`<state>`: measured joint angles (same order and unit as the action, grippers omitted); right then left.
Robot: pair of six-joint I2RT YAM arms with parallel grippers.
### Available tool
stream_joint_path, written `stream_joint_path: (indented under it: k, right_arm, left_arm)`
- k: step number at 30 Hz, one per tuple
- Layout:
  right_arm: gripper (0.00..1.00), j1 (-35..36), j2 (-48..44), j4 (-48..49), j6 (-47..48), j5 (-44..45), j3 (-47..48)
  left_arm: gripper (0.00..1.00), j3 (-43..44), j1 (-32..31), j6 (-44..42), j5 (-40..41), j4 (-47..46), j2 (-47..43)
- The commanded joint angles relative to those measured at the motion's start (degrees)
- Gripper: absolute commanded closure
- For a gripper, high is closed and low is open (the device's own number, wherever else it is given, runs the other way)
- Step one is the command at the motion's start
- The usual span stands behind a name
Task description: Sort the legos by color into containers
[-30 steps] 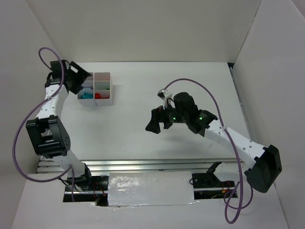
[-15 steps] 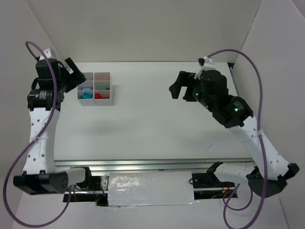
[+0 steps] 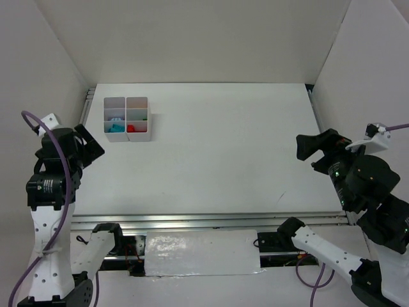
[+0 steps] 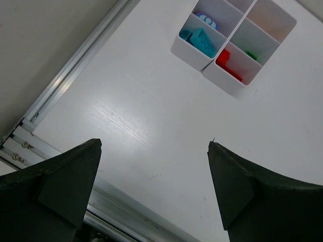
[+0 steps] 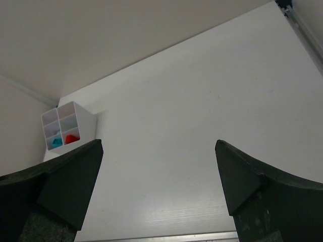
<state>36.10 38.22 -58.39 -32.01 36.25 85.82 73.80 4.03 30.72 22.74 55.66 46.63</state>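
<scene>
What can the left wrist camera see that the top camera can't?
Only the left wrist view shows its own open jaws up close. Only the top view shows the left arm, the right arm and the whole table. Both show the white tray holding a teal lego, a red lego and a small green lego.

Empty left tool (image 4: 154, 148) spread wide, right tool (image 5: 159, 148) likewise, both aloft

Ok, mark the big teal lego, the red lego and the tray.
big teal lego (image 4: 203, 40), left wrist view, top face.
red lego (image 4: 225, 59), left wrist view, top face.
tray (image 4: 224, 80), left wrist view, near outer wall.
</scene>
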Motion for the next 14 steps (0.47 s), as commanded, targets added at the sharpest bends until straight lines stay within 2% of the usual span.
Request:
stream_joint_path:
  k: [1,5,14]
  right_arm:
    - [0.0,-0.24,1.95,-5.32,-3.22,2.51,-0.66]
    - [0.0,-0.15,0.81,-5.24,-3.59,2.07,-0.65]
    - [0.0,-0.24,-0.34,-5.07,-4.38,1.19,-1.71]
  left_arm:
    - [0.0,1.25,-0.95,3.38,1.95,2.26,-0.84]
    - [0.0,3.8,-3.33,4.26,5.11,3.75,-1.1]
    - [0.0,5.56,-3.59,3.91,7.23,4.28,-0.14]
